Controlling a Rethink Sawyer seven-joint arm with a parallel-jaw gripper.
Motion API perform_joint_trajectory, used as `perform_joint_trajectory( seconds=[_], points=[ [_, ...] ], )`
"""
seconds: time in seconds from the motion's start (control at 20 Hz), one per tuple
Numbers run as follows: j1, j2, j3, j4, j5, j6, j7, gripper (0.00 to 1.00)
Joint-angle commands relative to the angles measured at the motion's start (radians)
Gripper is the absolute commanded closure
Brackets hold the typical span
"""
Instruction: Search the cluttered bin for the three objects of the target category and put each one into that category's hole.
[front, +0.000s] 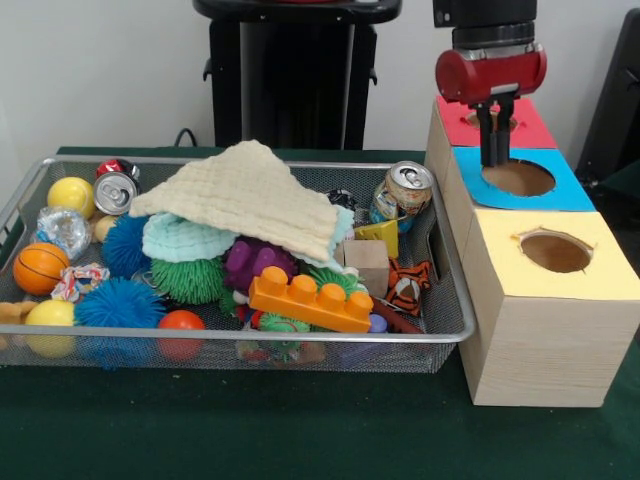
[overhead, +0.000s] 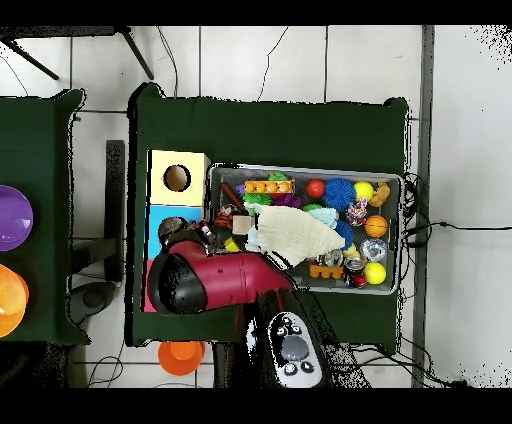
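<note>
You can count three holes in the wooden box (front: 530, 340): one in the red top (front: 530, 128), one in the blue top (front: 565, 190) and one in the yellow top (front: 590, 280). In the wire bin (front: 440, 320) you see two drink cans (front: 402, 195), two yellow balls (front: 71, 193) and two blue spiky balls (front: 120, 303). You also see one orange block (front: 312, 300), one cream cloth (front: 250, 195) and one small basketball (front: 40, 267).

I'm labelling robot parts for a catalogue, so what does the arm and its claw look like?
The arm is glossy red with black sections. In the front view its end is a rounded red cylinder under a black collar, and from it hangs a small black claw with two slim dark prongs. No cables or markings can be made out.
</note>
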Motion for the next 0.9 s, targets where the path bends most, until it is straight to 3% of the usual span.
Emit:
perform_joint_trajectory(
  seconds=[0.05,0.25,0.45,0.9],
  points=[
    [0.029,-0.131,-0.135,-0.091,-0.033,0.253,0.077,1.0],
    [0.013,-0.2,-0.17,-0.117,-0.074,0.311,0.036,1.0],
    [-0.076,-0.263,-0.113,-0.099,-0.078,0.347,-0.043,1.0],
    [-0.397,-0.306,0.091,-0.008,-0.038,0.371,-0.235,1.0]
  ],
)
